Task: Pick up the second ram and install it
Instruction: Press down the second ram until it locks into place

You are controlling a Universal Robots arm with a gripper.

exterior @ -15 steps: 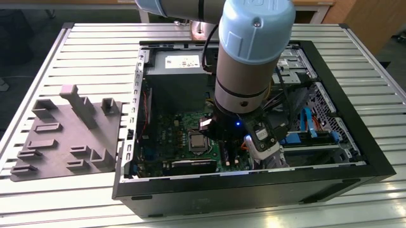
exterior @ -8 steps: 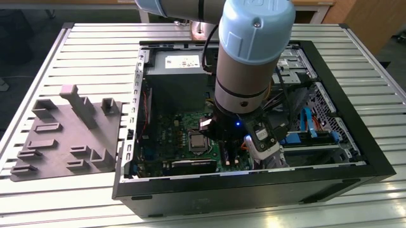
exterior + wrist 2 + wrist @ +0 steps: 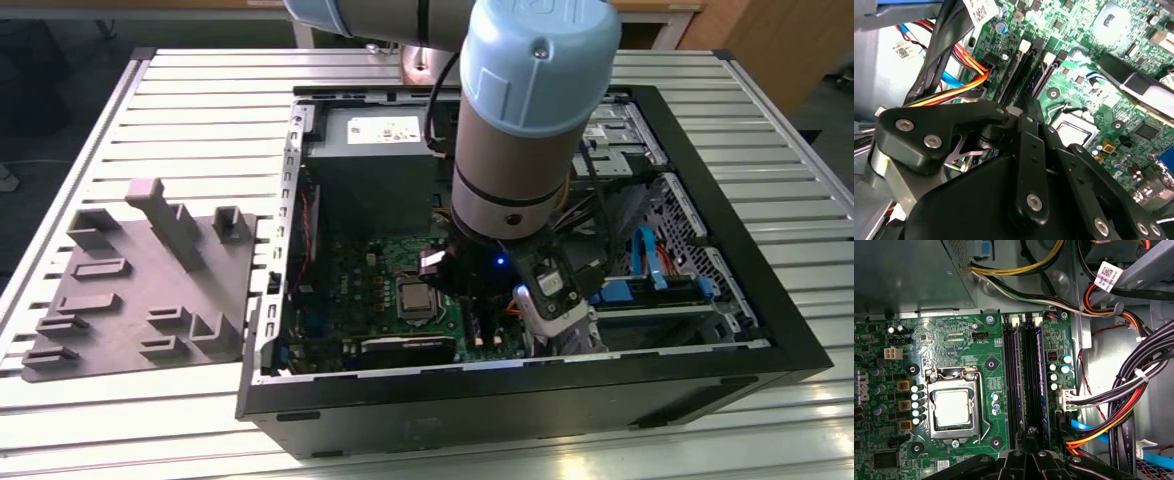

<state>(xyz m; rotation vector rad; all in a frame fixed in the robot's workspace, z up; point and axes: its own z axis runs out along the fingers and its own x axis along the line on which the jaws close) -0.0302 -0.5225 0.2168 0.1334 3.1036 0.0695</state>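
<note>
The arm is reaching down into the open computer case (image 3: 747, 330), its end effector (image 3: 1030, 452) hanging right over the memory slots (image 3: 1026, 375), where two blue sticks (image 3: 1040, 370) are sitting upright, though I cannot tell whether it is clamped on one.

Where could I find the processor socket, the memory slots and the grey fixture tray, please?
processor socket (image 3: 953, 409): first wrist view, on its metal lid.
memory slots (image 3: 1024, 380): first wrist view, mid-length.
grey fixture tray (image 3: 140, 290): exterior view, its flat base.

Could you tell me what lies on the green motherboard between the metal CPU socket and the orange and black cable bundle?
In the first wrist view, the long black memory slots, with blue ram sticks seated, run between the socket and the cables.
</note>
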